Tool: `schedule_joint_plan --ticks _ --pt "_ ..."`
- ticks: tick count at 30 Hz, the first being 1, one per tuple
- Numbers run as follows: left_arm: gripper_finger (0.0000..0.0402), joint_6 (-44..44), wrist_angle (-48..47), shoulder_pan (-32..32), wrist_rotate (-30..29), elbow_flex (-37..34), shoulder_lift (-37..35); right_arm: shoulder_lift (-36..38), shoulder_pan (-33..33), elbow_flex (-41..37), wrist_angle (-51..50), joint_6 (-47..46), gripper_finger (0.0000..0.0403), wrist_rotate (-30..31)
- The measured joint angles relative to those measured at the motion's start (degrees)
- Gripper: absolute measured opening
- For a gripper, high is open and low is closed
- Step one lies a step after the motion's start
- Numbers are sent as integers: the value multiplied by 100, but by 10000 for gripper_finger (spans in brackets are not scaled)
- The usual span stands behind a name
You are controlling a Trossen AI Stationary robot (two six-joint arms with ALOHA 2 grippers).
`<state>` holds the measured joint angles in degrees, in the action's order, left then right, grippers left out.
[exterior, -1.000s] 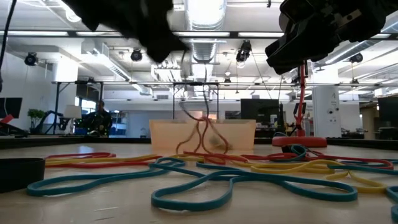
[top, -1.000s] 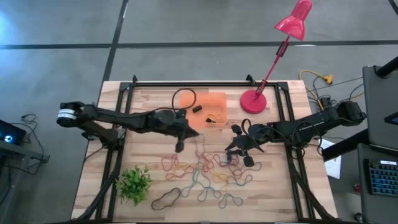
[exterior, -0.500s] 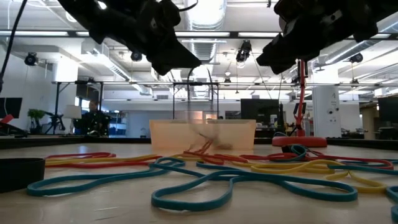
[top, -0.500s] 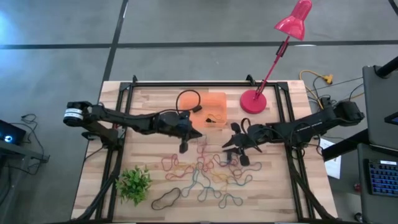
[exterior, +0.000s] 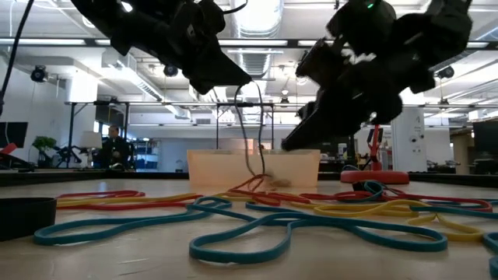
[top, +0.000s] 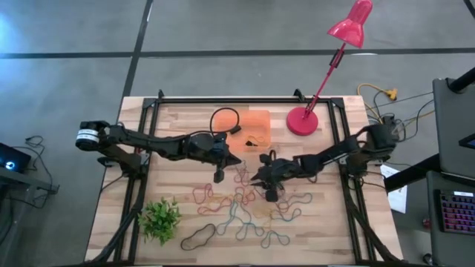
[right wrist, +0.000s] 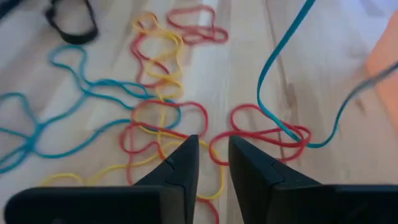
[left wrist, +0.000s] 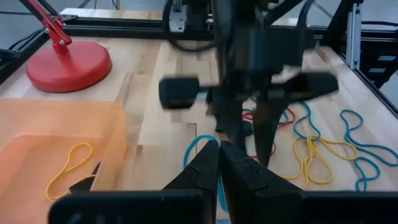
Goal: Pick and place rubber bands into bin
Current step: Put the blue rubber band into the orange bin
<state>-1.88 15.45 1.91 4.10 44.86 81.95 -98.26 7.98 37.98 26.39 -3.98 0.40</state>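
Note:
Many coloured rubber bands (top: 245,208) lie tangled on the wooden table in front of the orange bin (top: 256,119). A yellow band (left wrist: 68,168) lies inside the bin. My left gripper (top: 231,161) hovers just in front of the bin, shut on a teal band (right wrist: 273,56) that hangs down to the pile. My right gripper (top: 258,180) is low over the middle of the pile, close to the left one. Its fingers (right wrist: 186,158) stand a little apart above red bands (right wrist: 249,134) with nothing between them. My left gripper pinches the teal band's upper end (left wrist: 198,144) between its two shut fingertips. The fingers slant down toward the table's right side. The band hangs below them as a thin loop (exterior: 250,132), and its lower end (right wrist: 292,134) is caught in a red band on the table.
A red lamp base (top: 302,121) stands right of the bin, its arm reaching up and back. A small green plant (top: 159,219) sits at the near left, with a black band (top: 199,237) beside it. My left arm's black cable loops above the bin's left edge.
My right gripper has dropped and gone toward the table's left, from beside the pile to low over its middle, close to the hanging teal band. The red loops that hung lifted under the left gripper have sunk back toward the table.

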Motion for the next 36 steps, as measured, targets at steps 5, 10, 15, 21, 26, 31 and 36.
schedule_joint_plan --ticks 5,10,15,21,26,31,36 --pt "0 80 4 0 -2 0 0 -389 -71 228 -4 -278 120 148" --pt "0 112 9 0 0 -15 0 -360 -132 229 -290 -632 155 717" --pt "0 135 16 0 0 -17 0 -391 -152 257 -234 -924 177 881" --pt "0 135 75 0 0 -17 -2 -476 -178 269 -252 -1227 185 1022" --pt "0 135 153 -4 11 -17 -2 -474 -187 269 -204 -1300 185 1181" --pt "0 134 418 -4 190 -17 -2 -474 -189 269 -185 -1316 183 1181" --pt "0 132 526 -7 297 -17 -2 -474 -189 269 -190 -1315 183 1181"
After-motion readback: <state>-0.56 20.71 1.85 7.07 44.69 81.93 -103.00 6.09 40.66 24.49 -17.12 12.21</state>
